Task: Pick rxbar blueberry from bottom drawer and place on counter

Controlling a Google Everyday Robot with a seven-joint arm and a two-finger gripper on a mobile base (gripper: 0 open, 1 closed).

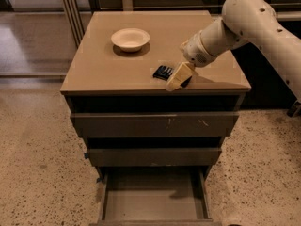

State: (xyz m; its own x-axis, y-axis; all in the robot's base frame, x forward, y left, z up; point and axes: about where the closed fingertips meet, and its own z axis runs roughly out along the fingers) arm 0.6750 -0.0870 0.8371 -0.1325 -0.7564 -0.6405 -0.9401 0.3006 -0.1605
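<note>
The rxbar blueberry (162, 72), a small dark navy bar, lies flat on the counter (103, 65) near its front edge, right of centre. My gripper (178, 77), with pale yellowish tips, is down over the bar's right end and covers part of it. The white arm (244, 18) comes in from the upper right. The bottom drawer (153, 204) is pulled open below, and its plain floor shows nothing on it.
A cream bowl (130, 38) stands on the counter behind and left of the bar. The two upper drawers (155, 125) are closed. Speckled floor lies on both sides of the cabinet, and a glass partition stands at the back left.
</note>
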